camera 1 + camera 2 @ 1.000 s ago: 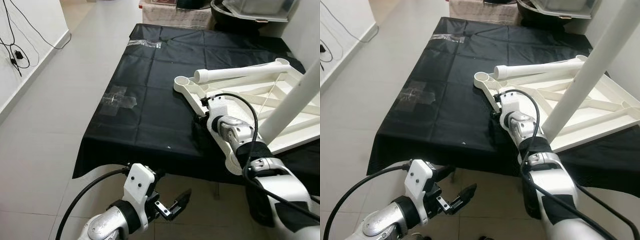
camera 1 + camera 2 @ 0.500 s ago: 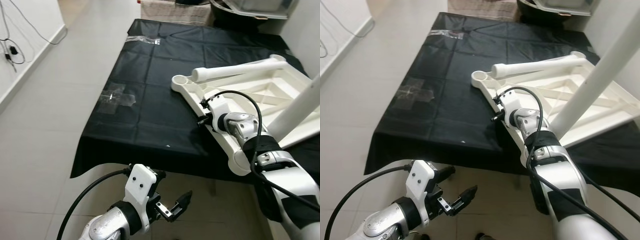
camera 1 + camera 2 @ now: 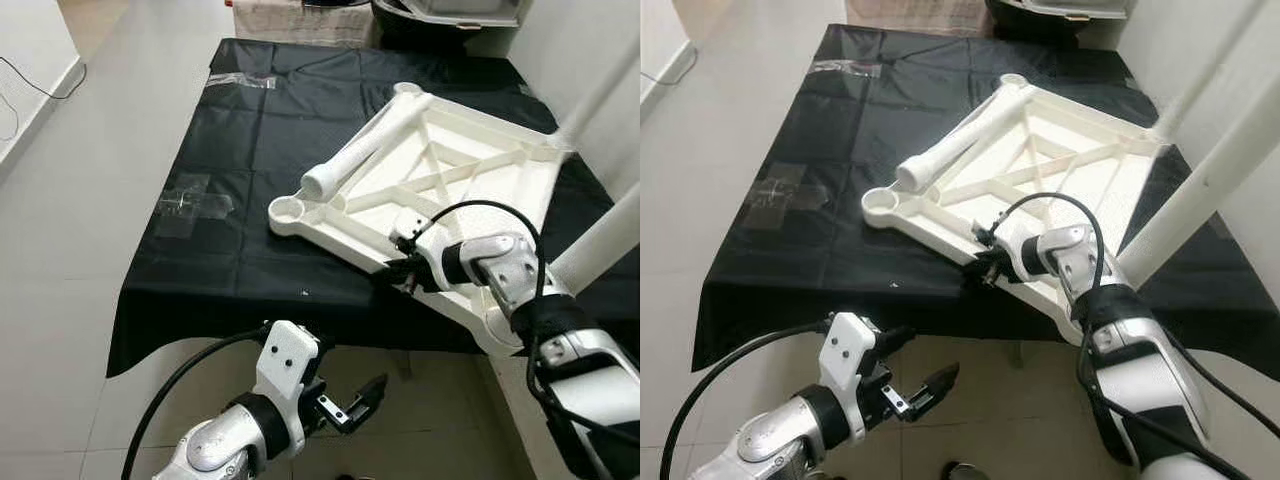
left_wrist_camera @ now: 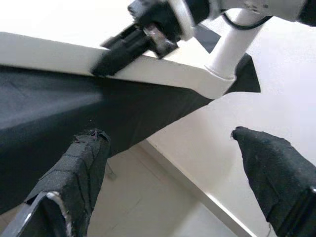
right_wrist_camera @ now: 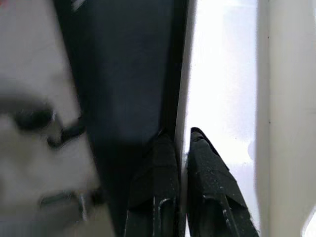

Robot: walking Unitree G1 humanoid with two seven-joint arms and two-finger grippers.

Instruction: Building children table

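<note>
Right tool (image 3: 985, 268), mid-frame, clenched on upturned tabletop (image 3: 440, 165) rim to turn it on black surface (image 3: 240, 130); left tool (image 3: 362, 400) released, low, idle.

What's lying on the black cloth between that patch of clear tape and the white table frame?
Nothing: in the left eye view the black cloth between the tape patch and the white tabletop frame is bare.
</note>
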